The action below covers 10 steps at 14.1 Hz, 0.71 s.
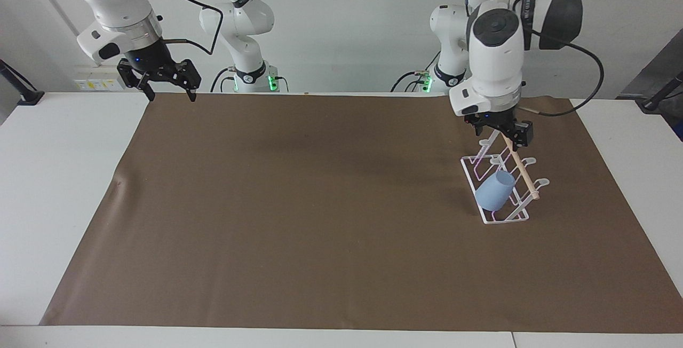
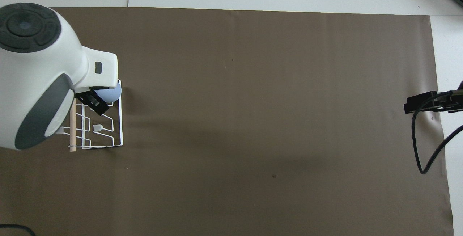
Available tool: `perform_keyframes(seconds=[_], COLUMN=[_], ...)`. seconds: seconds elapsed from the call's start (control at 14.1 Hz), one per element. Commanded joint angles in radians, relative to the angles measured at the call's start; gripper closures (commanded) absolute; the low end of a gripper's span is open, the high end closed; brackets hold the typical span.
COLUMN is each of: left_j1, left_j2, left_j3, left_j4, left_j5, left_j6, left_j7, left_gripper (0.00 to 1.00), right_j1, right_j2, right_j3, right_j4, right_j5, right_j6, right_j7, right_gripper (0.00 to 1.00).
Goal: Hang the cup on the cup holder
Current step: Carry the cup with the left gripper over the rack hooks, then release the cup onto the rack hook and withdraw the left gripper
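The light-blue cup point(image 1: 495, 191) hangs tilted, mouth down, on a prong of the white wire cup holder point(image 1: 507, 219), at the end farthest from the robots. The holder's wooden dowel point(image 1: 522, 171) runs along its top. My left gripper point(image 1: 499, 133) is open and empty, raised above the holder's middle and clear of the cup. In the overhead view the left gripper point(image 2: 94, 102) sits over the holder point(image 2: 108, 134) and the cup point(image 2: 113, 93) peeks out beside it. My right gripper point(image 1: 168, 91) is open and empty, waiting over the brown mat's side edge at the right arm's end.
The brown mat point(image 1: 320, 220) covers most of the white table point(image 1: 58, 188). The holder stands on it toward the left arm's end. The left arm's wrist point(image 2: 36, 69) hides part of the holder from above. The right gripper's tip point(image 2: 430, 102) shows at the mat's edge.
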<state>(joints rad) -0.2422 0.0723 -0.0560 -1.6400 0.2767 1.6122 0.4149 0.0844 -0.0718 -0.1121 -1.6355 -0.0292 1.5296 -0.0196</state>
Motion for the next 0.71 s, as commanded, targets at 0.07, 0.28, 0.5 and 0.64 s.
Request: perform_keyframes(seconds=[0.07,0.28,0.5,0.64], left_j1=[0.095,0.13,0.149,0.185], left_j2=[-0.09,-0.132,-0.138,-0.137], left_j3=[-0.01,-0.01,-0.005,-0.007], left_j4=[-0.027,-0.037,-0.02,0.005], left_j5=[-0.141,-0.227,-0.24,-0.272], left_j6=[-0.02,-0.058,-0.057,-0.048], left_j7=[-0.089,-0.235,-0.306,-0.307], left_gripper=[0.0,0.0,0.0,0.0], right_j1=[-0.005,-0.005,-0.005,-0.005], right_j2=[-0.023,-0.023,-0.023,-0.023], right_j3=[0.003,0.003,0.003,0.003], right_j4=[-0.026,-0.026,-0.026,-0.026], right_j5=[-0.009,-0.009,-0.009,-0.009], right_j6=[0.001,0.001,0.001,0.001], right_j7=[-0.016,-0.016,-0.016,-0.014], right_gripper=[0.0,0.0,0.0,0.0])
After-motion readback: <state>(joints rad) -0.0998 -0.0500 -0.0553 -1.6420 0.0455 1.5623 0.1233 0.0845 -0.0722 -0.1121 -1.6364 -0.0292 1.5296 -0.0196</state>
